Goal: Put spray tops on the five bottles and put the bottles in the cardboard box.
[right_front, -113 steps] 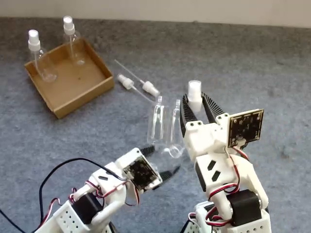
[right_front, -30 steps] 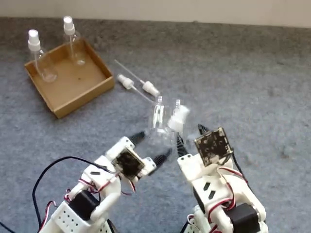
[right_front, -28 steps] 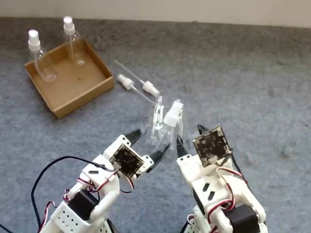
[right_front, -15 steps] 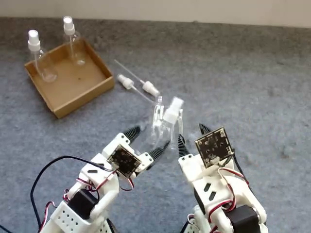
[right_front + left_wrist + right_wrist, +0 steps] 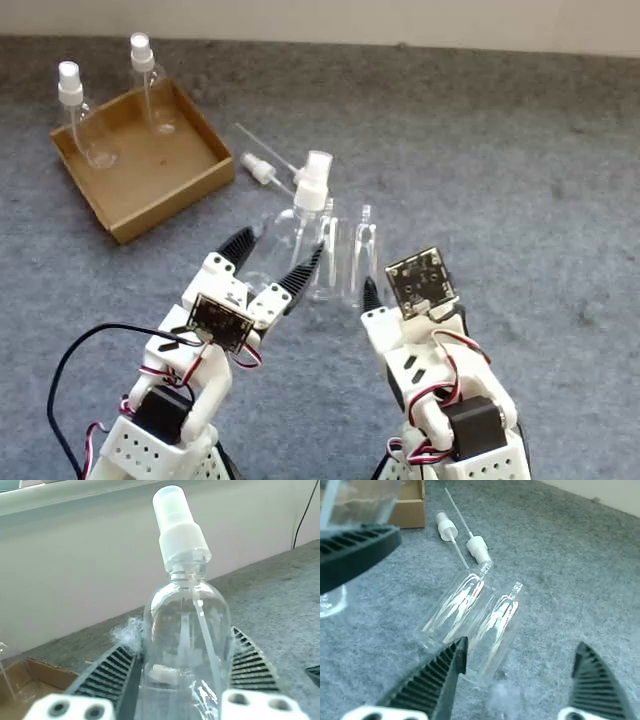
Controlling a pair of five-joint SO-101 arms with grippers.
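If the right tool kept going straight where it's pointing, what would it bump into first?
Most likely the clear bottle without a top, lying on the carpet just ahead of the open right tool. Its twin lies beside it, slightly off that line. Depth is hard to judge.

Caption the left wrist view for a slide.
Left gripper grips a clear bottle, its white spray top fitted, with the cardboard box beyond.
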